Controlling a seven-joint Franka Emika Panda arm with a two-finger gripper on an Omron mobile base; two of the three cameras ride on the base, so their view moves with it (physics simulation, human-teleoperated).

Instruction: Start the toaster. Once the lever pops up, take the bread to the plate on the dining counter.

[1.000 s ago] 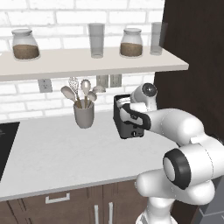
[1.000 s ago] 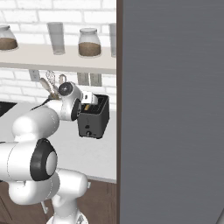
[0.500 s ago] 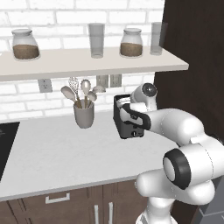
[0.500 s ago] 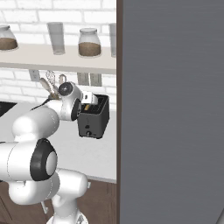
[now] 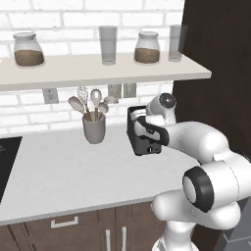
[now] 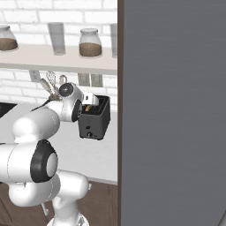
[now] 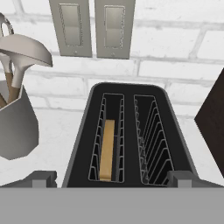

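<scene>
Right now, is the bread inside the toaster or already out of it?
Inside. In the hand view the bread stands on edge in the left slot of the toaster; the right slot is empty.

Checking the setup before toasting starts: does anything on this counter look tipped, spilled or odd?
Nothing stands out. The toaster stands upright, the bread sits straight in one slot, and the utensil cup is upright beside it, spoons inside.

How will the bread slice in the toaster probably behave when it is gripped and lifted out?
The bread stands on edge, straight, in one slot of the toaster, so it is probably stiff. It looks thin, so likely light. A hard squeeze might crumble it. The wire guides sit close beside it and might catch it if it tilts.
</scene>
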